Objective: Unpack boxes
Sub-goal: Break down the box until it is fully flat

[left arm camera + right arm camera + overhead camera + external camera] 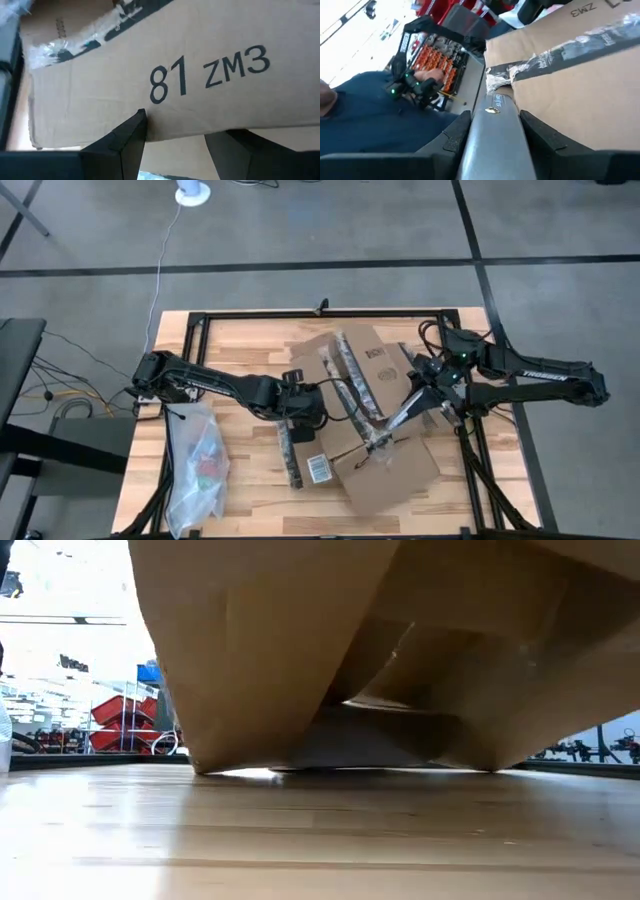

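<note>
The right gripper [432,395], clamped on a grey blade-like tool [392,420], points it along the taped seam of the cardboard box [372,375], while the left gripper [300,423], fingers parted, braces the box's near-left wall.

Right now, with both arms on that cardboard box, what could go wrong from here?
The right gripper is shut on a grey tool whose tip sits at the taped seam of the box; a slip could gouge the cardboard or whatever is inside. The left gripper only meets the box's side, so the box may slide or tilt as the tool pushes. The plastic bag lies near the table's left edge and could be knocked off.
</note>
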Available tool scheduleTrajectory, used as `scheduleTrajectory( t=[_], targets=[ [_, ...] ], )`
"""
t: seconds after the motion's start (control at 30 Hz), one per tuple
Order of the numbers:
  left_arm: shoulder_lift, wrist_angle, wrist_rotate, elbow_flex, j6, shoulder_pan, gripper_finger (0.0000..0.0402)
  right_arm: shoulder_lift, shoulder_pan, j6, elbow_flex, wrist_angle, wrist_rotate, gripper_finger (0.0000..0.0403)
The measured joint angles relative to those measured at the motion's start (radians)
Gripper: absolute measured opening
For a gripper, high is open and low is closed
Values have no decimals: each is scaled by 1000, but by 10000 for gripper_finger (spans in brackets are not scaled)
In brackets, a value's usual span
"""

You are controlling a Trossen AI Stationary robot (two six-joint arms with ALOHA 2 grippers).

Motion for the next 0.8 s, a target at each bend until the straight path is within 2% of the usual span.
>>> scheduleTrajectory(
  t=[0.23,0.43,0.63,0.73,0.8],
  targets=[
    [2,22,-7,-10,100,16,179,113,2,-183,0,-34,87,116],
    [2,-123,12,-27,-12,35,179,281,2,-325,0,-79,139,116],
    [-14,-348,17,-33,-206,28,179,429,16,-382,-4,-76,159,116],
    [-36,-345,20,-23,-265,20,179,471,20,-389,-2,-59,150,116],
    [-58,-251,19,-11,-249,14,179,482,25,-389,-1,-42,150,116]
  ],
)
